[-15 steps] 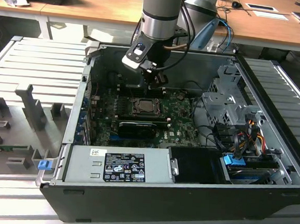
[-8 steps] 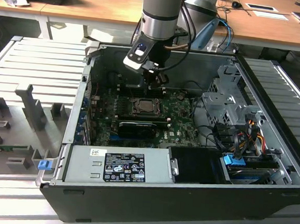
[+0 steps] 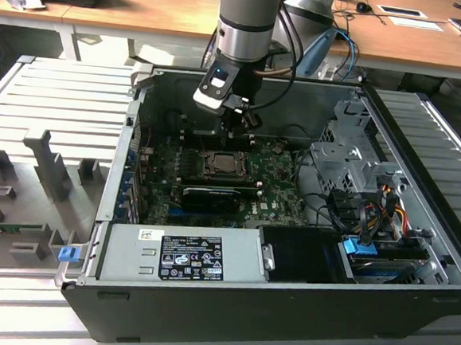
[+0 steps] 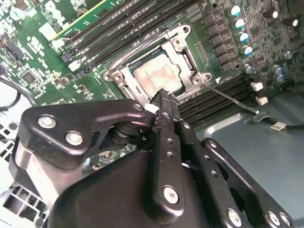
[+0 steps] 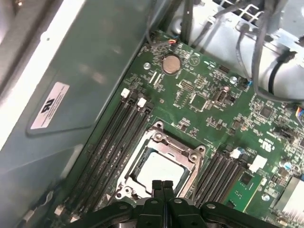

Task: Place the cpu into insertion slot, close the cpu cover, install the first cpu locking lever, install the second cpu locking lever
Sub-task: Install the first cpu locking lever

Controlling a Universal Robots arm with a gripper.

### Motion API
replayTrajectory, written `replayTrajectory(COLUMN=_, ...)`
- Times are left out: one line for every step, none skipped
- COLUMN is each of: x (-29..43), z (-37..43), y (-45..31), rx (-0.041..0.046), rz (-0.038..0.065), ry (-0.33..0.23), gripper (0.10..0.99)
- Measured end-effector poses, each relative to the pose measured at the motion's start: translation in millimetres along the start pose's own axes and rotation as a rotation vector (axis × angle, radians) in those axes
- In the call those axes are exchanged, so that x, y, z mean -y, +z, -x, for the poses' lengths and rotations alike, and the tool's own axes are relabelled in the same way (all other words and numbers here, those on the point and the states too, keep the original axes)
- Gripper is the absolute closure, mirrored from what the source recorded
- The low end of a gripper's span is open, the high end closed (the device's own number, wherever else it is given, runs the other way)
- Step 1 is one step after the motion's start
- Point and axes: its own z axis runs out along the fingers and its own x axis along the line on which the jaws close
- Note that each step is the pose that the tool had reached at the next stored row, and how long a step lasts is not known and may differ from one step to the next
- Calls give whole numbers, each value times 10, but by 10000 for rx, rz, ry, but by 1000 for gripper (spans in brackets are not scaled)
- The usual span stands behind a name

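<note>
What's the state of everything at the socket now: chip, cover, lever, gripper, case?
chip: seated, metal top up.
cover: down, framing the chip.
lever: thin rod angled out from the socket corner, not tucked along the frame.
gripper: shut, nothing held, tips by the cover's edge; contact unclear.
case: side open, board exposed.

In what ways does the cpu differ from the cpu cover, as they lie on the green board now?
The cpu is a solid pale square plate, while the cpu cover is a frame with a large cut-out centre. The cpu is the smaller one and sits inside that opening, while the cpu cover lies around it. Both look like grey metal and lie flat on the green board.
</note>
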Motion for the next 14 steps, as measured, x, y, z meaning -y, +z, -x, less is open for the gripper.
replayTrajectory(x=0, z=0, y=0, rx=-3, rz=-1, ry=-213, gripper=980)
replayTrajectory(x=0, z=0, y=0, rx=-6, rz=0, ry=-344, gripper=980)
replayTrajectory(x=0, z=0, y=0, rx=-7, rz=-1, ry=-418, gripper=980)
replayTrajectory(x=0, z=0, y=0, rx=-8, rz=-3, ry=-541, gripper=980)
replayTrajectory(x=0, z=0, y=0, rx=-10, rz=-4, ry=-686, gripper=980)
replayTrajectory(x=0, z=0, y=0, rx=-13, rz=-4, ry=-774, gripper=980)
replayTrajectory(x=0, z=0, y=0, rx=-13, rz=-5, ry=-858, gripper=980)
replayTrajectory(x=0, z=0, y=0, rx=-16, rz=-6, ry=-994, gripper=980)
replayTrajectory(x=0, z=0, y=0, rx=-17, rz=-6, ry=-1075, gripper=980)
replayTrajectory(x=0, z=0, y=0, rx=-18, rz=-6, ry=-1147, gripper=980)
replayTrajectory(x=0, z=0, y=0, rx=-20, rz=-7, ry=-1317, gripper=980)
replayTrajectory(x=0, z=0, y=0, rx=-22, rz=-8, ry=-1450, gripper=980)
replayTrajectory(x=0, z=0, y=0, rx=-23, rz=-8, ry=-1489, gripper=980)
replayTrajectory(x=1, z=1, y=-3, rx=-22, rz=-10, ry=-1507, gripper=980)
